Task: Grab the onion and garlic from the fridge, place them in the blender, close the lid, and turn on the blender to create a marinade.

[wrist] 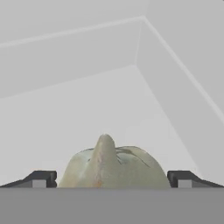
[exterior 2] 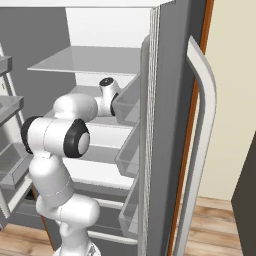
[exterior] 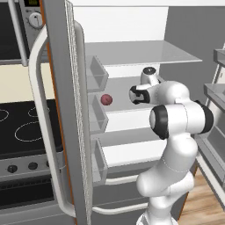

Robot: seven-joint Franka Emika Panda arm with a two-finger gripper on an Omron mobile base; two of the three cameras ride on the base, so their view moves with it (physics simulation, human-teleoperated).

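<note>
White fridge shelf [wrist: 87,105] bears pale yellowish, pointed-topped garlic [wrist: 114,168].

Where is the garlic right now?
In the hand view the garlic sits on the white fridge shelf, between the open pincer's two fingertips.

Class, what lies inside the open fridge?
An onion sits on a middle shelf; garlic lies between the open gripper's fingertips. The arm hides the shelf behind it.
</note>
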